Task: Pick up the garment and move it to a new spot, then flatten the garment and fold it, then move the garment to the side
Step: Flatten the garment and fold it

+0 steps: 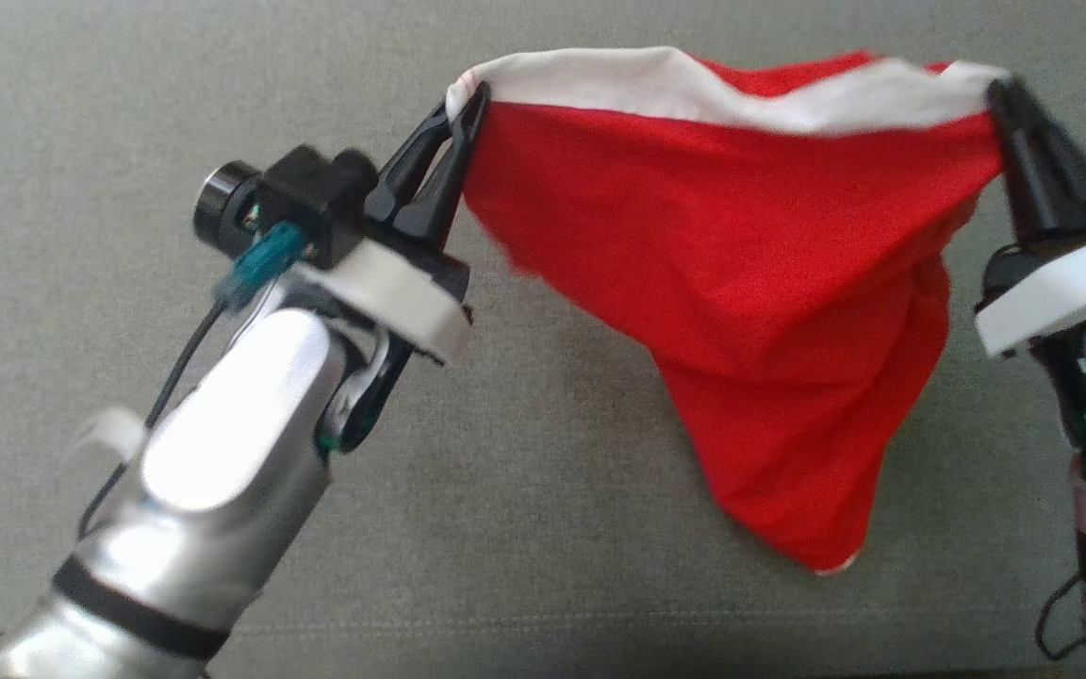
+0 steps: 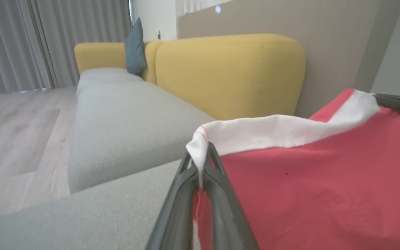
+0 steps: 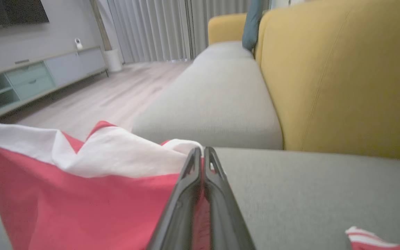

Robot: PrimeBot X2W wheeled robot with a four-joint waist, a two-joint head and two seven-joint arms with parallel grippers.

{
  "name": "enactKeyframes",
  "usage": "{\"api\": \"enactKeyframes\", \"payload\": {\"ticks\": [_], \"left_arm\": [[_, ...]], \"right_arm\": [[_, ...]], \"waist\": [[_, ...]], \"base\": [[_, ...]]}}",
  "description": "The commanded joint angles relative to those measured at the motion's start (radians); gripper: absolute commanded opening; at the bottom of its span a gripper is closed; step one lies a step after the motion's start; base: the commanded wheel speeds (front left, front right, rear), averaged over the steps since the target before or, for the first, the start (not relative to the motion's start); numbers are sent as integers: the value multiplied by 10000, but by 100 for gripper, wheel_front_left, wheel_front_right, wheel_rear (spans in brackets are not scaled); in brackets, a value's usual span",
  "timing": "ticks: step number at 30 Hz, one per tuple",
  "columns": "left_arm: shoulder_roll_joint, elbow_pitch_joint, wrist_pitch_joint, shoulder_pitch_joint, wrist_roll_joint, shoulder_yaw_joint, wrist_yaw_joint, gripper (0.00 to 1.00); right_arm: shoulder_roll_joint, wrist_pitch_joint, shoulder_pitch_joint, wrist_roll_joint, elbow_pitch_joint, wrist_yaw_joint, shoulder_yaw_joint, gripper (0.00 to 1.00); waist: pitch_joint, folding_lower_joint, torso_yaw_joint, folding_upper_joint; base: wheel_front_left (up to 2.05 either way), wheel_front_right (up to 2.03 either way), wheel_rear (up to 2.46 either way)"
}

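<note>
Left pincer (image 1: 469, 102) grips garment (image 1: 741, 264); right pincer (image 1: 1003, 91) likewise.

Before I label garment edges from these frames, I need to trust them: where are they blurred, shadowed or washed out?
Head view: garment vivid red, its lower left edge smeared, soft shadow on the grey cushion beneath. Left wrist view: red looks paler, left gripper soft near the lens. Right wrist view: dimmer, right gripper also soft.
</note>
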Motion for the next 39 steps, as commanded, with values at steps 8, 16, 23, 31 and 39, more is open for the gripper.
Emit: {"api": "enactKeyframes", "payload": {"ticks": [8,16,23,31,39], "left_arm": [[1460,-3207,-8,94,527,1284,415,0],[1923,-4555,1010,-427,231,1620,454,0],[1713,-3967,1358,-1454,-155,1663,-12,0],[795,-286,519,-3908,-293,1811,-907,0],[273,2917,-87,-5962,228,2025,-1328,0]], "right_arm": [[310,-837,-311,-519,-1640,-7,-593,0],[427,-498,-724,-555,-2353,-7,-816,0],[592,-454,-1814,-292,-1732,-7,-618,0],[759,-1170,-5158,45,1400,-7,92,0],[1356,-3097,-7845,425,5021,-7,533,0]], "waist": [[-1122,0,69,0],[-1563,0,154,0],[-1205,0,158,0],[-391,0,37,0],[-185,0,-219,0]], "base": [[0,0,0],[0,0,0],[0,0,0],[0,0,0],[0,0,0]]}}
